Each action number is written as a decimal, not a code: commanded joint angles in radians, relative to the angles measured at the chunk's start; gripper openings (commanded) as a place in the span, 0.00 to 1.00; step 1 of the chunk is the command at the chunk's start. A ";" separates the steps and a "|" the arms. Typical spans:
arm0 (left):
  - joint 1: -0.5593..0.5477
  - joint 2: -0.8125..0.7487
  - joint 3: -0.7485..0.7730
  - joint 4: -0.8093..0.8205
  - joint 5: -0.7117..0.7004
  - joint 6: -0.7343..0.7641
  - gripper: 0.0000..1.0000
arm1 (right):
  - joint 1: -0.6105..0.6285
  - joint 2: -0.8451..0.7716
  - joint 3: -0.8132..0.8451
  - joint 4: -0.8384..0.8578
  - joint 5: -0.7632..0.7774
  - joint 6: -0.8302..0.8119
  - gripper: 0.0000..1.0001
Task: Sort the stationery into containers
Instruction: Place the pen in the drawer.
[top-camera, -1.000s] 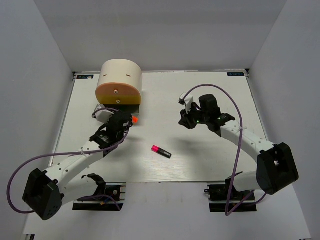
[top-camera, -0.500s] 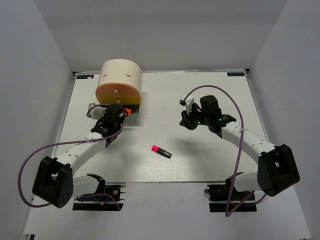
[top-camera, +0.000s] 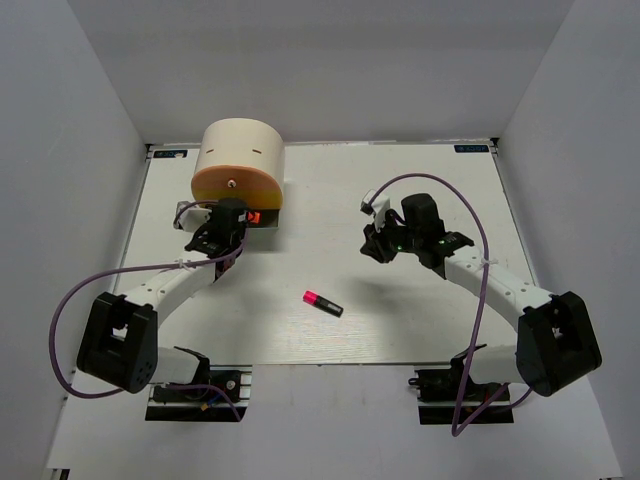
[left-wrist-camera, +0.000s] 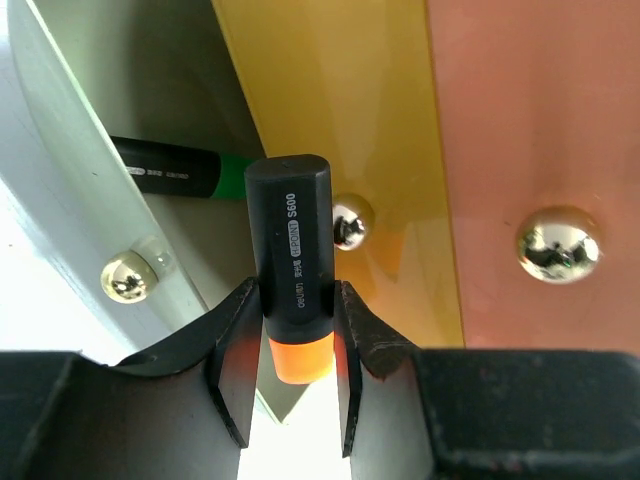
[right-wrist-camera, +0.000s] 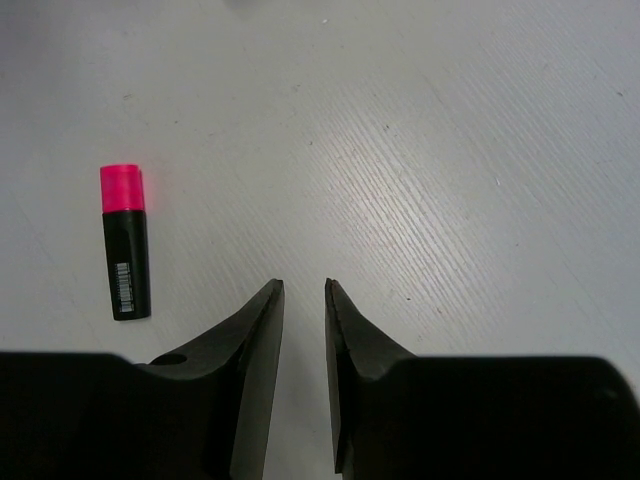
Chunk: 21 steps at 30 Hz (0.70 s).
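Observation:
The cream drum container (top-camera: 238, 160) stands at the far left, with orange and yellow front sections. In the left wrist view its pale bottom drawer (left-wrist-camera: 70, 190) is pulled open and holds the green-capped highlighter (left-wrist-camera: 170, 170). My left gripper (top-camera: 240, 218) is shut on the orange-capped highlighter (left-wrist-camera: 291, 250), right at the open drawer and pointing at the yellow section (left-wrist-camera: 330, 110). The pink-capped highlighter (top-camera: 323, 302) lies on the table's middle and shows in the right wrist view (right-wrist-camera: 125, 245). My right gripper (right-wrist-camera: 303, 290) is empty above the table, with its jaws a narrow gap apart. The erasers are out of view.
Round metal knobs sit on the drawer fronts (left-wrist-camera: 558, 245). The white table (top-camera: 400, 310) is walled in by grey panels on three sides. The right arm's purple cable (top-camera: 470, 215) loops over the right half.
My left gripper has carried the orange-capped highlighter slightly left and down, at the container's front. The right arm has barely moved.

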 joint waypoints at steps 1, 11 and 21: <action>0.010 -0.003 0.031 0.010 0.014 -0.016 0.34 | -0.008 -0.015 -0.001 0.028 -0.016 -0.007 0.29; 0.010 -0.003 0.011 0.019 0.033 -0.016 0.60 | -0.007 -0.007 0.013 0.010 -0.067 -0.021 0.36; 0.010 -0.084 0.011 0.001 0.156 0.075 0.85 | 0.008 0.034 0.074 -0.170 -0.492 -0.151 0.56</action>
